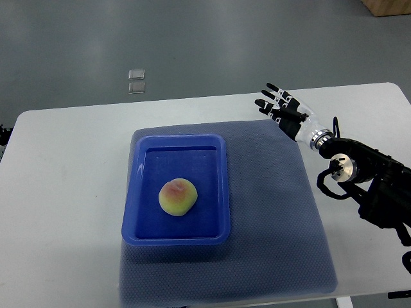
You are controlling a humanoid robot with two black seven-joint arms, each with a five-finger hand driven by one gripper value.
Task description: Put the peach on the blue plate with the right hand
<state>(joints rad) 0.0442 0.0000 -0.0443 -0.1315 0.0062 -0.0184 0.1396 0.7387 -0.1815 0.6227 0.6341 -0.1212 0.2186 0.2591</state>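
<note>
My fingers [270,96] on the right hand [286,114] are spread loose and hold nothing, hovering over the far right of the grey mesh mat [276,212], well apart from the round yellow-pink peach [177,197], which already lies inside the shallow blue plastic plate [218,192]. I judge it light, soft and easily bruised, best cupped round its sides. Only the plate's low rim stands in the way on the white table [70,179].

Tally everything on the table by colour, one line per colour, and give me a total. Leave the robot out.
Blue: 2, the plate and the mat under it
Yellow-pink: 1, the peach lying in the plate
Total: 3
The right hand hovers open and empty over the mat's far right corner.
</note>
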